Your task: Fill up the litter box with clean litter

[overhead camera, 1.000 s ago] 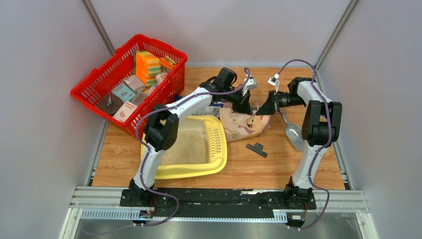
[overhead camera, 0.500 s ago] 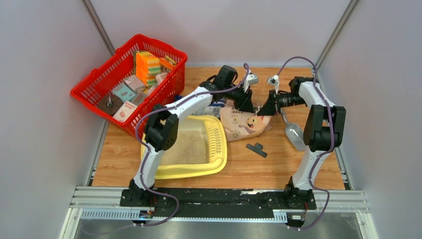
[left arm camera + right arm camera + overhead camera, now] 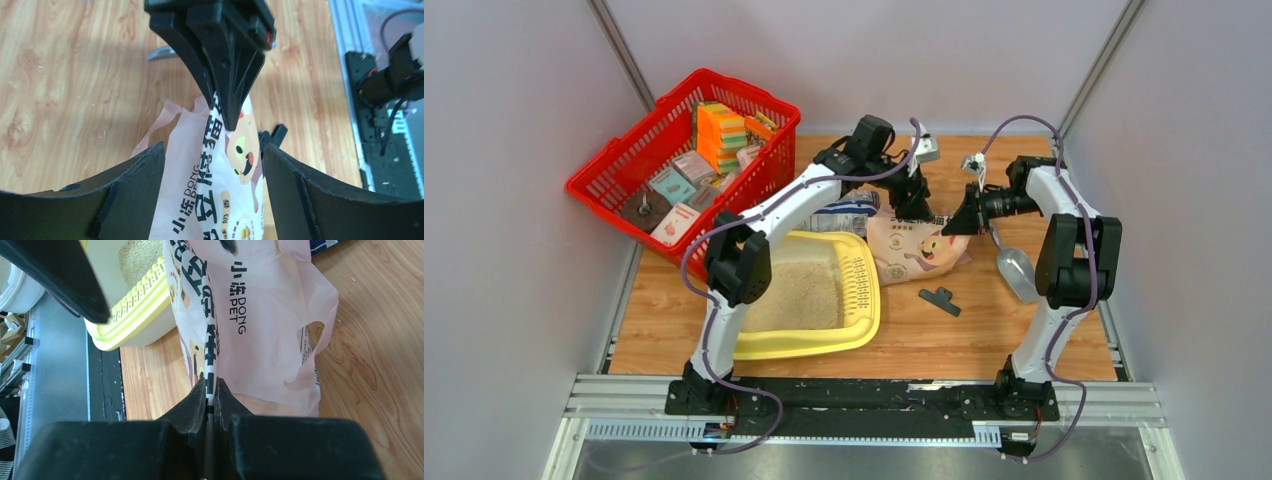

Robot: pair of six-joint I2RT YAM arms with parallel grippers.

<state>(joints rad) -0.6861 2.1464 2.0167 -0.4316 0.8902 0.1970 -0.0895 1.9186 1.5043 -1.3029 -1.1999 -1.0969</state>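
Closed tight on the top edge of the tan litter bag [image 3: 250,315]: right fingers [image 3: 197,407], pressed flat with only the paper between them. Lifted at that pinched edge, lower part down on the table [image 3: 984,330], dark Chinese lettering and "DONG PET" running along the fold.

Spread wide apart: left fingers [image 3: 135,195], one on each side of the same bag, gripping nothing. Contact with the paper: cannot tell from the wrist view. Facing them tip to tip across the bag's upper edge, the right fingers again, seen from the left wrist as a dark wedge biting the paper.

Below and to the left of both pairs of fingers in the top view: pale-yellow litter box [image 3: 864,310], slotted strip on the side nearest the bag. Inside it, clean litter [image 3: 804,295], beige and fine, spread over the floor of the tray. From the right wrist, just beside the bag on the fingers' left, with a patch of the litter showing over the rim.

Just beside the left fingers, partly under the arm: blue-and-white printed bag [image 3: 849,215]. To the right of the right fingers, flat on the table: metal scoop [image 3: 1014,268]. Nearer than the bag and apart from it: small black clip [image 3: 939,298]. Far to the left of the left fingers, at the table's back corner: red mesh basket [image 3: 684,150] with small packets inside.
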